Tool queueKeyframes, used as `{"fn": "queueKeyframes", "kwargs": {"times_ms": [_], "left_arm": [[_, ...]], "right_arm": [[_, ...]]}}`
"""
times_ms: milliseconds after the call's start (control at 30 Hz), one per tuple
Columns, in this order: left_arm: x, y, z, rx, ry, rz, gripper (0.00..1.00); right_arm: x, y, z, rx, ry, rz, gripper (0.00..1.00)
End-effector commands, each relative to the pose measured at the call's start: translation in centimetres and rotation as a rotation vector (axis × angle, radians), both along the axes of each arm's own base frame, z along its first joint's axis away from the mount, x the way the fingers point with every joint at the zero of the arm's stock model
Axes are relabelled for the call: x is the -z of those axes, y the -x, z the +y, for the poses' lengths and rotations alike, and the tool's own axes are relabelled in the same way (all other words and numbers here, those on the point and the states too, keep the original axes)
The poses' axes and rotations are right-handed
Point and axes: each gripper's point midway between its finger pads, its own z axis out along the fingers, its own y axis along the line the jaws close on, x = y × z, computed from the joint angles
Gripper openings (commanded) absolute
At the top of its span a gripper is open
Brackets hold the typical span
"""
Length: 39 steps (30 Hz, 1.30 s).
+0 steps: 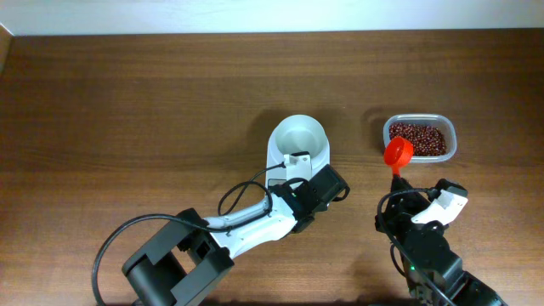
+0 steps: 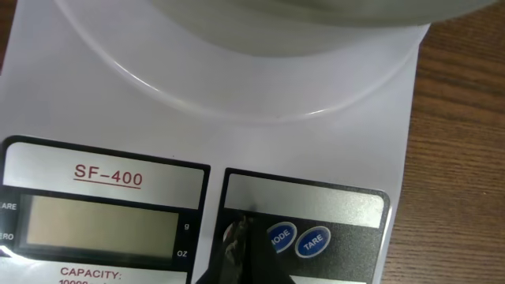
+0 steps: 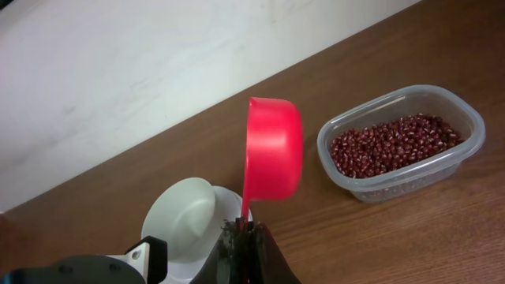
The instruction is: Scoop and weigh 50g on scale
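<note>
The white scale (image 2: 237, 102) fills the left wrist view, with its grey display (image 2: 99, 222) and blue MODE (image 2: 279, 236) and TARE (image 2: 312, 241) buttons. My left gripper (image 2: 239, 234) is shut, its tip resting on the button panel just left of MODE. The round white bowl (image 1: 299, 136) sits on the scale, empty. My right gripper (image 3: 245, 230) is shut on the handle of a red scoop (image 3: 273, 150), held upright and empty between the bowl (image 3: 180, 214) and a clear tub of red beans (image 3: 394, 146).
The bean tub (image 1: 418, 138) stands at the right of the scale (image 1: 277, 160) on the brown wooden table. The left arm (image 1: 255, 223) and its cable lie in front of the scale. The right gripper (image 1: 399, 183) is just in front of the tub.
</note>
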Motion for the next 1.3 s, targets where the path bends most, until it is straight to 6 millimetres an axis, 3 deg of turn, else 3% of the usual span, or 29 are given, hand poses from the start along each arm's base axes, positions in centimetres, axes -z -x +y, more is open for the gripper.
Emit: {"fn": "queueKeyframes", "kwargs": {"times_ms": [0, 567, 1267], "left_arm": [[1.1, 0.2, 0.4, -0.031, -0.021, 0.016, 0.00], [0.9, 0.0, 0.8, -0.050, -0.013, 0.026, 0.00], [-1.8, -0.7, -0.4, -0.031, 0.062, -0.028, 0.00]], "right_arm": [[-1.0, 0.1, 0.2, -0.016, -0.017, -0.018, 0.04], [-0.9, 0.2, 0.9, -0.051, -0.027, -0.009, 0.04], [-0.9, 0.2, 0.9, -0.054, -0.029, -0.008, 0.04]]}}
